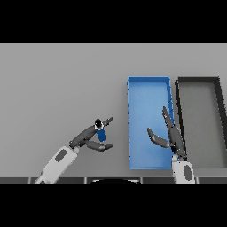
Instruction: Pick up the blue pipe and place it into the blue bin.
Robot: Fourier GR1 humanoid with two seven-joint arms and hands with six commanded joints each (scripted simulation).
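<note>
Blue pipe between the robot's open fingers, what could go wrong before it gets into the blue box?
The blue pipe stands between the fingers and thumb of the left hand, and the hand is still open around it, so it might slip or tip over when lifted. The right hand hangs open over the blue bin, so the two hands might bump on the way. A black bin sits right beside the blue one, so a long reach might drop the pipe there.

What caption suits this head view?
Left hand open around the blue pipe left of the blue bin; right hand open over the bin.
</note>
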